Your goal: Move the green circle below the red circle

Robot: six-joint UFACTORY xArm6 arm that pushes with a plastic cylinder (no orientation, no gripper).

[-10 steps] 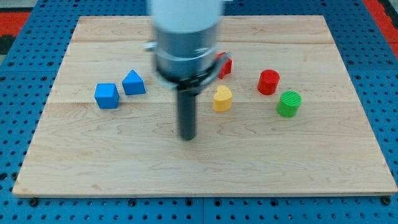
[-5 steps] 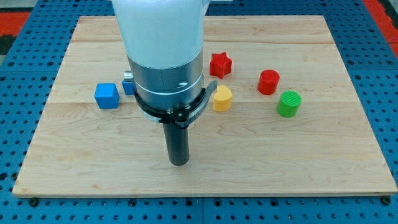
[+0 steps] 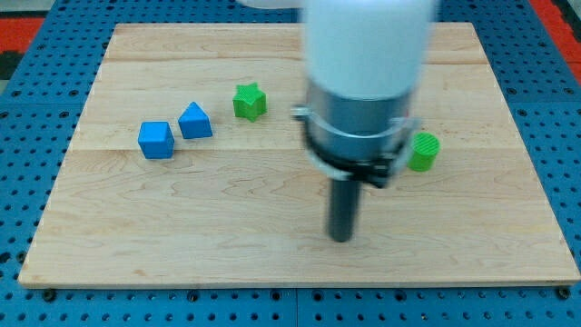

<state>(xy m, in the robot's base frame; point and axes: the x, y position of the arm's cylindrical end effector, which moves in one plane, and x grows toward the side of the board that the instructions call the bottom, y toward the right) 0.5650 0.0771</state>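
Note:
The green circle (image 3: 424,151) sits at the view's right, partly hidden behind the arm. The red circle is hidden behind the arm body. My tip (image 3: 340,239) rests on the board at the view's lower middle, below and to the left of the green circle and well apart from it. The arm is blurred.
A green star (image 3: 250,101) sits at upper middle. A blue cube (image 3: 156,140) and a blue triangular block (image 3: 195,121) sit at the left. The wooden board (image 3: 136,227) lies on a blue pegboard. The red star and yellow block are hidden behind the arm.
My tip has swung from the lower middle left to the right. The arm now covers the red circle, red star and yellow block and uncovers the green star.

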